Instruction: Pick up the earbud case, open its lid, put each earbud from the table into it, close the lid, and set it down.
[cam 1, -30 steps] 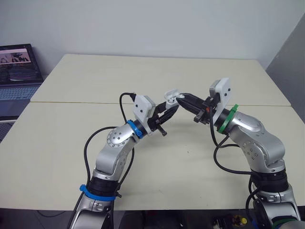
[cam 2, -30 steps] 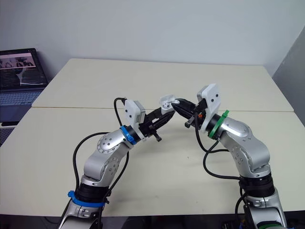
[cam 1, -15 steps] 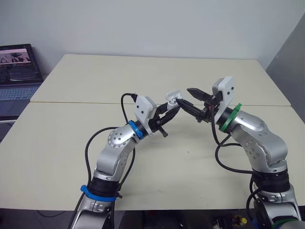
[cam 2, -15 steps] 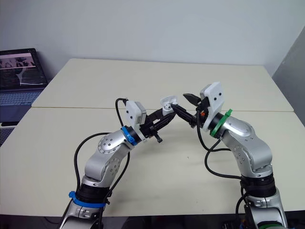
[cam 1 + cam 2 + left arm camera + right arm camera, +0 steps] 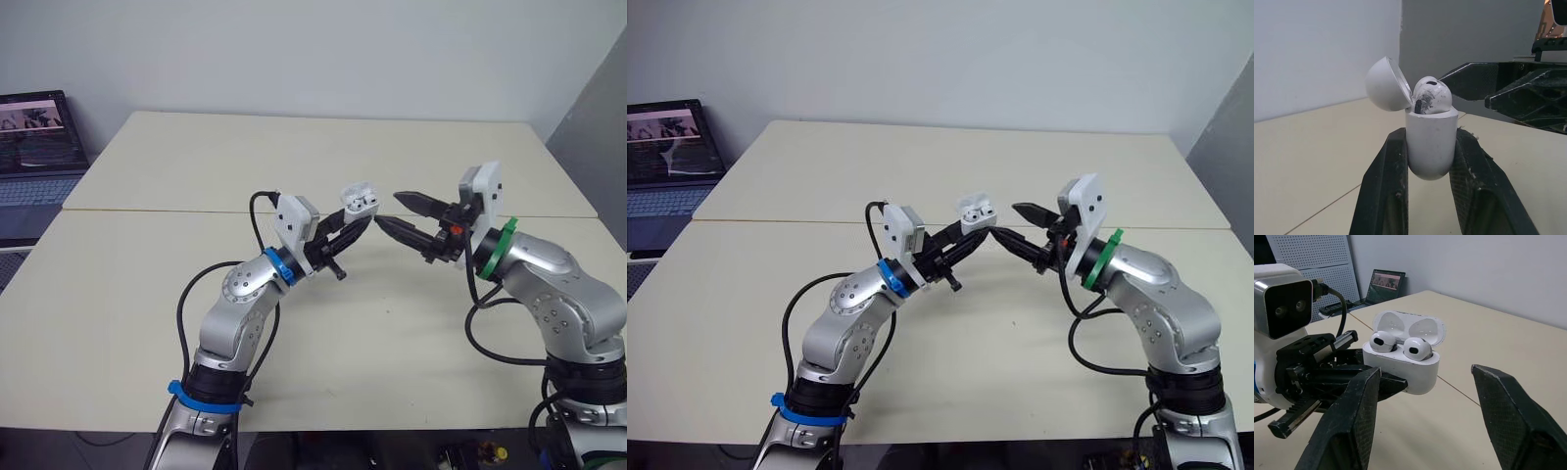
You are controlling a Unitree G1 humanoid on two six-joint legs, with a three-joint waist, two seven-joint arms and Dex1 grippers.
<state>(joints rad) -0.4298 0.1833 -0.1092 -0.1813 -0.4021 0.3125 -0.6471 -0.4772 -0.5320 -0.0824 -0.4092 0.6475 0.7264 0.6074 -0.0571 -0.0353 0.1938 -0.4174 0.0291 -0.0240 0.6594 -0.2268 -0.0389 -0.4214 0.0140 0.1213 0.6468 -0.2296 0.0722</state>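
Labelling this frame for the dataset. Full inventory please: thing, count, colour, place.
earbud case: 1, white, lid open, held above the table in the left gripper
earbuds: 2, white, seated side by side in the case
table: 2 cream tops butted along a seam, under both arms
laptop: 1, dark, open, screen lit, off the table's left edge
perforated panel: 1, pale grey, behind the laptop
left gripper: 1, black, shut on the case's body
right gripper: 1, black, open, tips pointed at the case
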